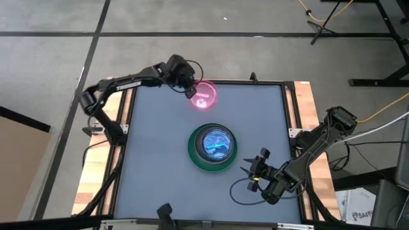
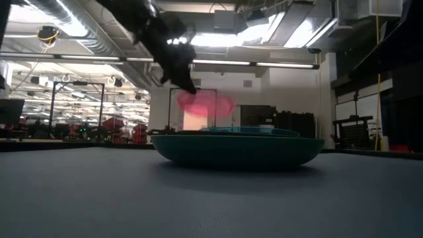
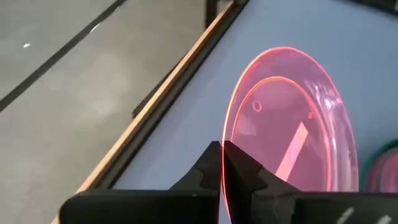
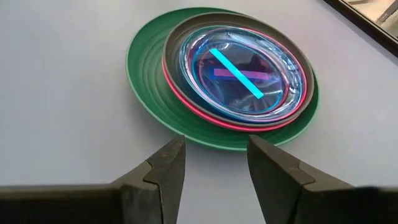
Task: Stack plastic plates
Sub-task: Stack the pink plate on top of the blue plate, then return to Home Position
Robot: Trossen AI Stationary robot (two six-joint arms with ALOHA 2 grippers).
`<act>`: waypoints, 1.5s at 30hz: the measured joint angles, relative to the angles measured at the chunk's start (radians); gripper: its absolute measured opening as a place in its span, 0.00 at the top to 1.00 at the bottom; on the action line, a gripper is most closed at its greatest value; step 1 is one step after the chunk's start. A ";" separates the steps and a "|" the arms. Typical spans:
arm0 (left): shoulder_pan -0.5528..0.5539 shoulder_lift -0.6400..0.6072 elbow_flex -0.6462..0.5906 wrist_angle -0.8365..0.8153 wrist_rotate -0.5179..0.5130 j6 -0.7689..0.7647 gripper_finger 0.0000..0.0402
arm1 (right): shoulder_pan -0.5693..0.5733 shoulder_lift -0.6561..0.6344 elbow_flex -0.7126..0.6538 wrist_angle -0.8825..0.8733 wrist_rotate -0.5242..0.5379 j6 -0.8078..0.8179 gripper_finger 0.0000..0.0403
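Dark green plate [image 4: 146, 93], hot pink plate [image 4: 186, 99], translucent blue plate [image 4: 242, 71], translucent pink plate [image 3: 292, 124]

A grey desk [image 1: 160, 160] with pale wooden edging [image 1: 311, 105] stands on a grey concrete floor [image 1: 51, 70] crossed by dark lines. Beyond it, long ceiling lights [image 2: 251, 64] brighten what looks like a workshop hall.

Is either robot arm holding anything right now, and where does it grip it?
The left gripper pinches the translucent pink plate by its rim, lifted above the table. The right gripper is open, empty.
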 joint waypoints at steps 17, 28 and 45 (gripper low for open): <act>-0.417 0.069 0.001 -0.063 0.000 -0.175 1.00 | -0.003 0.000 0.000 0.080 0.047 -0.014 0.59; -0.517 0.186 0.000 0.014 -0.014 -0.227 1.00 | -0.007 0.001 0.000 0.123 -0.023 -0.034 0.59; -0.500 0.134 0.001 0.028 -0.056 -0.206 0.75 | -0.009 0.002 0.000 0.135 -0.017 -0.037 0.59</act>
